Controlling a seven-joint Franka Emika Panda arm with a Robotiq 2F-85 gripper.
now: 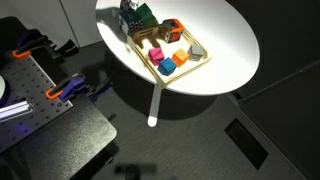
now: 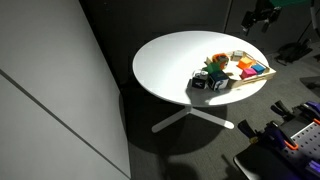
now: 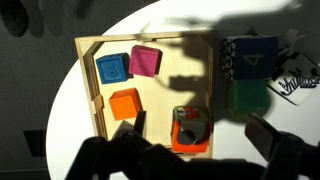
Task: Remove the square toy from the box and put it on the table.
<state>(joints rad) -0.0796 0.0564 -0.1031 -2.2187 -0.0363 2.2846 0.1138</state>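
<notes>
The square toy (image 3: 188, 130), orange-red with a round centre, lies in the light-wood box (image 3: 84, 70) against its rim, partly in shadow. It also shows in an exterior view (image 1: 172, 30). The box sits on the round white table (image 1: 225, 40), near its edge in both exterior views. My gripper (image 3: 200, 142) is open and empty. Its dark fingers frame the lower part of the wrist view, with the toy between them and well below. A dark shape high above the table may be the gripper in an exterior view (image 2: 262, 15).
In the box lie a blue block (image 3: 111, 69), a pink cube (image 3: 146, 60) and a plain orange piece (image 3: 125, 103). Beside the box stand a blue numbered cube (image 3: 250, 58) and a green object (image 3: 245, 97). Clamps and equipment (image 1: 60, 90) sit off the table.
</notes>
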